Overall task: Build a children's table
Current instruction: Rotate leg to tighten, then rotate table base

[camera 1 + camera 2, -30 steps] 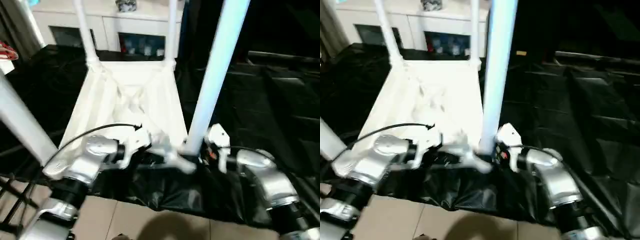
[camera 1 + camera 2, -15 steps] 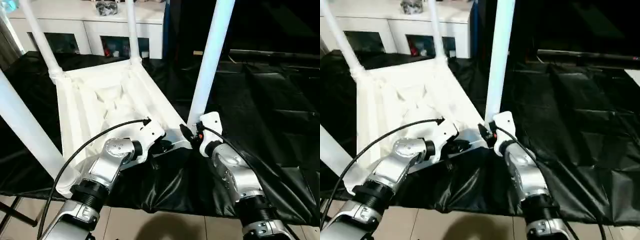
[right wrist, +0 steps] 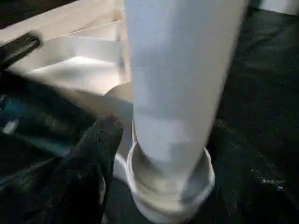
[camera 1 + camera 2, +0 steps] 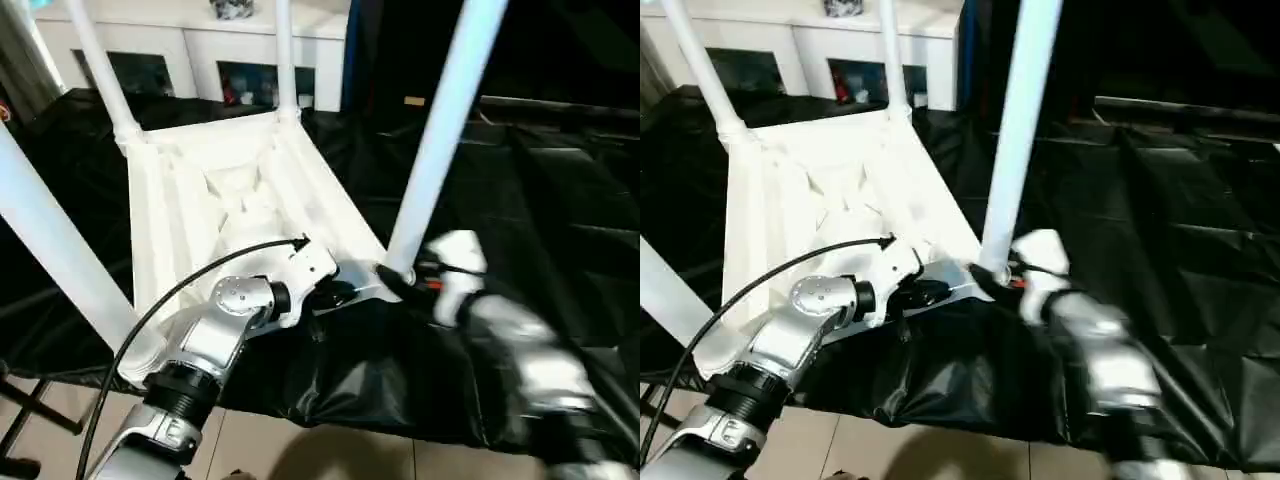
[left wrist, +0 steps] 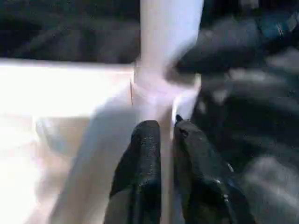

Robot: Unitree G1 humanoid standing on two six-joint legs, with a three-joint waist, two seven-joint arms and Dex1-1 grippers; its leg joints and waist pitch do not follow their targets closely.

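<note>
The children's table (image 4: 230, 190) lies upside down on a black sheet, ribbed underside up, with its long white legs standing in the corner sockets. My left gripper (image 4: 345, 293) sits at the near rim beside the near right leg (image 4: 440, 130). In the left wrist view its fingers (image 5: 147, 140) pinch the thin white rim with a narrow gap between them. My right gripper (image 4: 400, 283) is at the foot of that leg, blurred by motion. In the right wrist view one black finger (image 3: 100, 140) stands beside the leg's socket (image 3: 168, 196), jaws spread wide.
A white cabinet with glass doors (image 4: 190, 50) stands behind the table. The black sheet (image 4: 560, 200) runs wide to the right. Tiled floor (image 4: 300, 450) shows at the near edge, with a dark metal frame (image 4: 30, 420) at the bottom left.
The camera has shifted. My right arm has drawn back a little from the leg and its jaws have spread. My left gripper stays at the rim, its fingers easing slightly apart.
</note>
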